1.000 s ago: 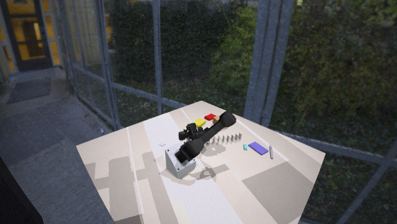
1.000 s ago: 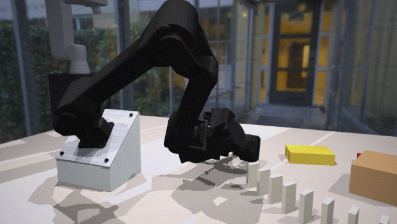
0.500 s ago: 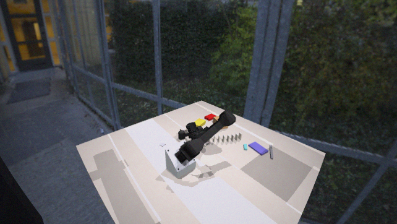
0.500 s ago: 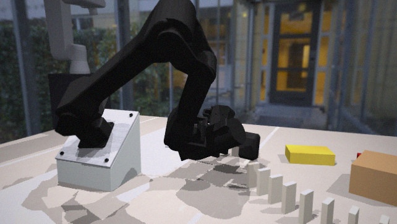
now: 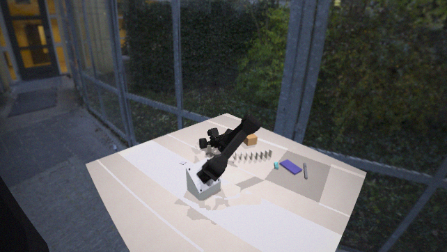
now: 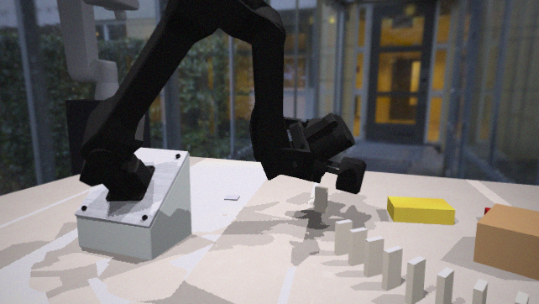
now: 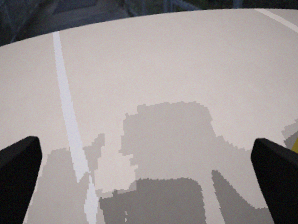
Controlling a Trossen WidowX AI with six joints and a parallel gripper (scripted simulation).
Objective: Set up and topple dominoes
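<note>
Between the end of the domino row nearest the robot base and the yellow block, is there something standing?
In the exterior view, nothing stands between the row's near end and the yellow block; only tabletop shows.
</note>
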